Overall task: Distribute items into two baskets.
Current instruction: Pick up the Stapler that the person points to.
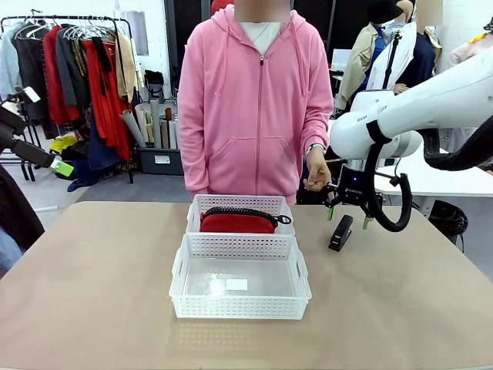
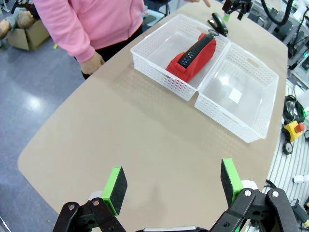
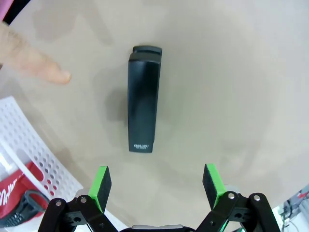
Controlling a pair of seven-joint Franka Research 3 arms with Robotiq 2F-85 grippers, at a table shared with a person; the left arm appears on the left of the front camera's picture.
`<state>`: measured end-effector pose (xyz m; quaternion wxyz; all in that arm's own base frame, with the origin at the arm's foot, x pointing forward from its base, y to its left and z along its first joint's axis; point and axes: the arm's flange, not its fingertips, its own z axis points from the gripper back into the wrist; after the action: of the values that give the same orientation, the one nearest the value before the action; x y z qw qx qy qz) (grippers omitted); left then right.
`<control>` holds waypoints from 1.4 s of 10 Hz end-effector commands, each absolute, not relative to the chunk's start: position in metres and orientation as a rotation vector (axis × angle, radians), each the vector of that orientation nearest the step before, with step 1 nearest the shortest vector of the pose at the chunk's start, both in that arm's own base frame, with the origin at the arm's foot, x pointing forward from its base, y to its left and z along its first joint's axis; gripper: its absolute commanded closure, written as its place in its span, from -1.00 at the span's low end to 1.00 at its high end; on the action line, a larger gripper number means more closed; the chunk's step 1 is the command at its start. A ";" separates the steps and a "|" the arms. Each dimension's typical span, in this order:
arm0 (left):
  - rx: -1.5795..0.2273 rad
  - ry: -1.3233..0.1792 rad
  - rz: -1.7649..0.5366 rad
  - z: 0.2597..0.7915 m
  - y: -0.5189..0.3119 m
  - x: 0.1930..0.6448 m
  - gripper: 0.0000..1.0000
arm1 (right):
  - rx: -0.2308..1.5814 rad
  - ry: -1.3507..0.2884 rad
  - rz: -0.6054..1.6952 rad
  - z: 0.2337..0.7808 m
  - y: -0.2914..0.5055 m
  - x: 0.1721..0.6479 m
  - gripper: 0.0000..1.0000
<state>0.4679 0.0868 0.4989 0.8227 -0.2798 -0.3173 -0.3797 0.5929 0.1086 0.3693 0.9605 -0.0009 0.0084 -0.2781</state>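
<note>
Stapler (image 3: 144,99) lies flat on the bench (image 3: 231,72), free, nothing touching it. In the right wrist view it sits at 12 o'clock from the right fingers (image 3: 102,186), which are spread wide and hold nothing. The stapler's long axis runs 12-to-6, aimed into the gap between the pads. The pads sit at 9 and 3, so closing would pinch its narrow width; no wrist roll looks needed, only a move forward and down.

In the front view the stapler lies at 3 o'clock of the far basket (image 1: 239,202), just beside it, under the right arm. The red zip pouch (image 1: 237,222) is already in that far basket. The near basket (image 1: 239,307) holds no item and is probably the stapler's target.

The person's fingertip (image 3: 36,63) is near the stapler at 10 o'clock, apart from it, and could get in the way.

Left fingers (image 2: 116,184) are also wide open and empty, well apart from the stapler, so the right arm is the nearer one.
</note>
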 end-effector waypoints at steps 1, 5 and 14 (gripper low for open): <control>-0.602 -0.681 -0.807 0.500 0.087 0.467 -1.00 | -0.051 -0.023 -0.633 0.358 0.109 0.603 -1.00; -0.602 -0.681 -0.807 0.500 0.087 0.467 -1.00 | -0.035 -0.034 -0.647 0.337 0.102 0.618 -1.00; -0.602 -0.681 -0.807 0.500 0.087 0.467 -1.00 | -0.006 -0.017 -0.652 0.314 0.098 0.628 -0.82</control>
<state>0.4680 0.0868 0.4989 0.8227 -0.2798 -0.3173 -0.3797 0.6216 0.0932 0.3125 0.9502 -0.0055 0.0000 -0.3117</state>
